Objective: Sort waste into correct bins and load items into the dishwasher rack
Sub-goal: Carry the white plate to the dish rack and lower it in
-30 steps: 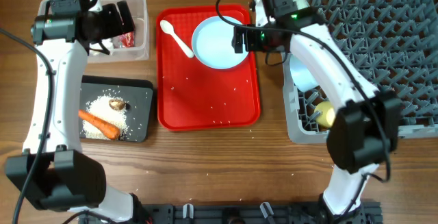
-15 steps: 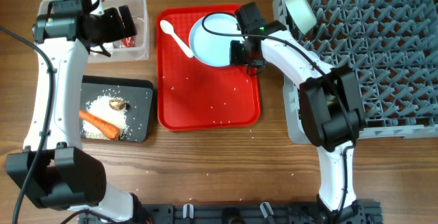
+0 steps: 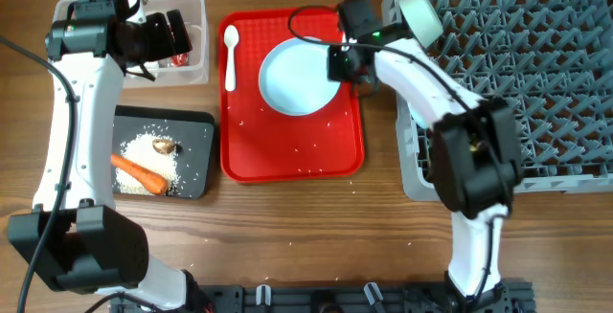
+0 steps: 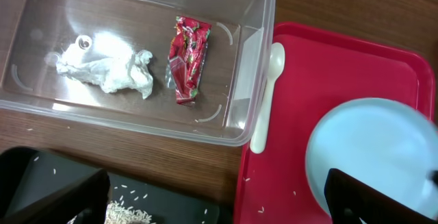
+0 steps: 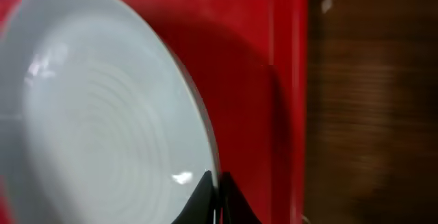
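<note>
The pale blue plate lies on the red tray. My right gripper is shut on its right rim; the wrist view shows the thin fingertips pinching the plate edge. Near the tray's left edge lies the white spoon. My left gripper hangs open above the clear tub, its fingers wide apart and empty. In the tub lie a red wrapper and a tissue wad. The black tray holds rice, a carrot and a brown lump.
The grey dishwasher rack fills the right side, with a pale bowl standing at its far-left corner. Loose rice grains dot the red tray. Bare wood shows between the tray and the rack.
My right gripper has closed onto the plate's rim. The plate slid toward the tray's middle, and the spoon turned from a slant to lie straight along the tray's left edge. The left arm stayed still.
</note>
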{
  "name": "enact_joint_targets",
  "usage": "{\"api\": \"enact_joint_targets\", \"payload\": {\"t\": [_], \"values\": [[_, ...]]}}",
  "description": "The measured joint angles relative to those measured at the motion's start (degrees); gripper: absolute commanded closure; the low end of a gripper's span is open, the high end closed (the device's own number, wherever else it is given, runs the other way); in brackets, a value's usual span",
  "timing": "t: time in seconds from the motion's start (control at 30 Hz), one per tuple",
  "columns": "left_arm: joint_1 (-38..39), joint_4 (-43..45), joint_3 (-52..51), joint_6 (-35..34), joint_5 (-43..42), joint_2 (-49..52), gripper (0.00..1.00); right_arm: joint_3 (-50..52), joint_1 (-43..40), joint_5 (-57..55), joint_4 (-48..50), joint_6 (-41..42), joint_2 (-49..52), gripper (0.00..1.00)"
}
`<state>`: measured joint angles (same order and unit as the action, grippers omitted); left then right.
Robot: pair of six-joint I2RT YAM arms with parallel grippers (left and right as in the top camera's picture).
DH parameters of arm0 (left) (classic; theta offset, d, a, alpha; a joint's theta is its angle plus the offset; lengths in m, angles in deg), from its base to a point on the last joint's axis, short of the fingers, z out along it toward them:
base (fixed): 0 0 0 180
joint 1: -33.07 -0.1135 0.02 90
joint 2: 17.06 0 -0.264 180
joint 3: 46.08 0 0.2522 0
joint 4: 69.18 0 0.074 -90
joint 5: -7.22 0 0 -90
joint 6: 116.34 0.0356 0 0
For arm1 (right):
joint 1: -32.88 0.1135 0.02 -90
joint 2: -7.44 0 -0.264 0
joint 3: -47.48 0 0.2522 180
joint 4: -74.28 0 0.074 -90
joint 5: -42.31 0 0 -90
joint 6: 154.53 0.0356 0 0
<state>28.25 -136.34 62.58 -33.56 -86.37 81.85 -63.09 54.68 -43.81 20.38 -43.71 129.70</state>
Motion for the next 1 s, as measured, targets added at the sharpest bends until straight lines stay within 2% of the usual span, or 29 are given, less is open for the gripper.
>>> {"api": "enact_joint_targets", "payload": {"t": [0.17,0.23,0.3,0.4,0.5,0.6,0.77,0.87,1.0], "values": [[0.0,0.0,0.0,0.0,0.0,0.0,0.00,0.0,-4.7,-7.6,-0.6,-7.3,-19.6,0.96],[0.0,0.0,0.0,0.0,0.0,0.0,0.00,-0.1,-7.6,-15.3,-0.7,-11.8,-26.6,0.96],[0.0,0.0,0.0,0.0,0.0,0.0,0.00,-0.1,-10.5,-25.6,-0.4,-16.8,-29.2,0.96],[0.0,0.0,0.0,0.0,0.0,0.0,0.00,-0.1,-15.5,-39.6,1.3,-25.7,-28.0,0.95],[0.0,0.0,0.0,0.0,0.0,0.0,0.00,-0.1,-21.3,-44.5,5.9,-32.5,-25.1,0.91],[0.0,0.0,0.0,0.0,0.0,0.0,0.00,-0.1,-27.1,-44.9,10.5,-40.5,-21.0,0.90],[0.0,-0.2,0.0,0.0,0.0,0.0,0.00,-0.1,-28.0,-44.8,16.8,-50.0,-16.7,0.92],[0.0,-0.2,0.0,0.0,0.0,0.0,0.00,-0.1,-27.7,-43.9,16.9,-52.0,-15.1,0.95],[0.0,-0.2,0.0,0.0,0.0,0.0,0.00,-0.1,-27.7,-42.7,16.7,-52.0,-14.4,0.95]]}}
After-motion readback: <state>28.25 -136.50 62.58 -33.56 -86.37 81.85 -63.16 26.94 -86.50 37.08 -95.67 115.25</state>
